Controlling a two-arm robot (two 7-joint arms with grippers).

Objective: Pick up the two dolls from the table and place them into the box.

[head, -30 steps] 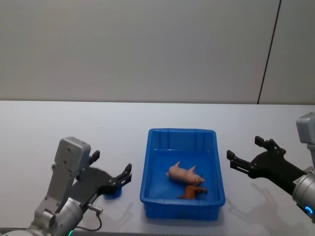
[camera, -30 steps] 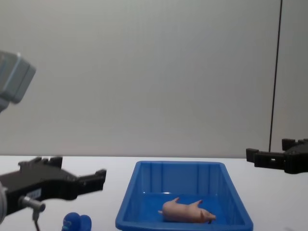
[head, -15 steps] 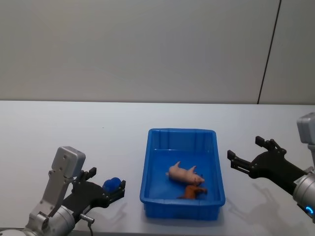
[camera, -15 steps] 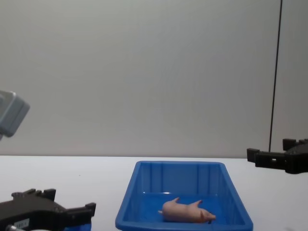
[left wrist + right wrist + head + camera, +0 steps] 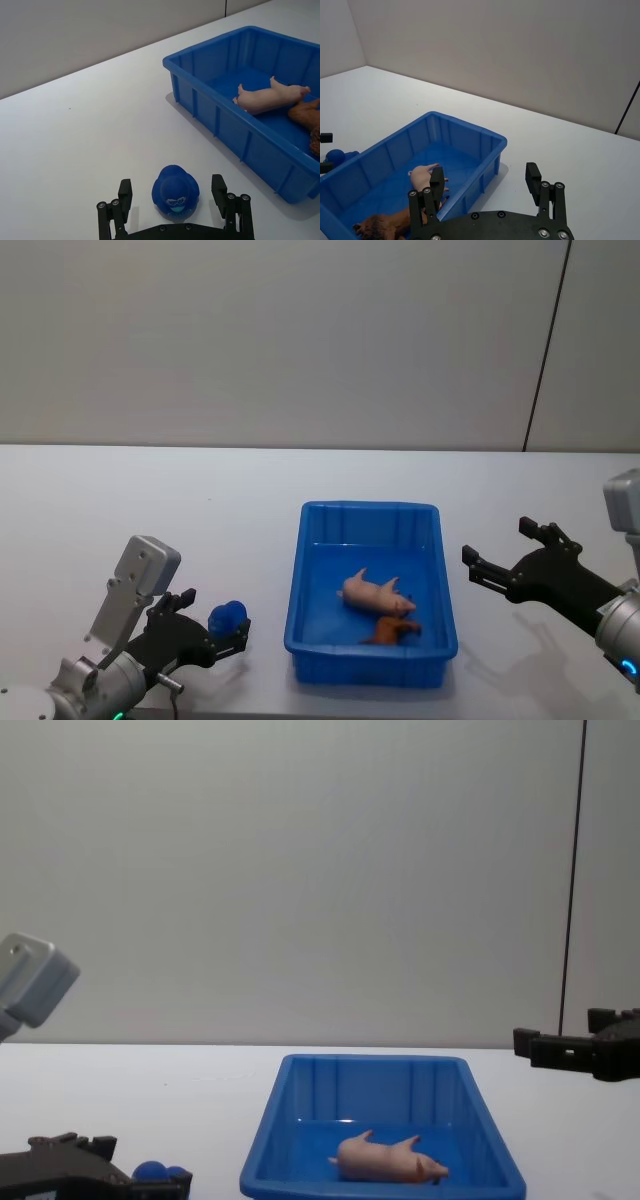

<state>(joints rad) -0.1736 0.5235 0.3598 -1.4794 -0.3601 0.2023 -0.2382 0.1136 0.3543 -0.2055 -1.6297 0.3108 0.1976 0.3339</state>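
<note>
- Two dolls, pig (image 5: pixel 374 591) and brown animal (image 5: pixel 392 630), lie in the box (image 5: pixel 312 645).
- Near left, the left gripper (image 5: pixel 174 197) spreads wide around the blue figure (image 5: pixel 175 190) on the tabletop (image 5: pixel 150 490).
- Right gripper (image 5: pixel 497 553) hovers open right of the box.

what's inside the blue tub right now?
The blue tub holds a pink pig on its side and a brown animal by the near wall. The chest view's near wall hides the brown animal.

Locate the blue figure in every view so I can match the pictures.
Head view: blue figure between the left gripper's open fingers.
Left wrist view: centred between them.
Right wrist view: beyond the box.
Chest view: lower left.
Shared landmark: the box.
</note>
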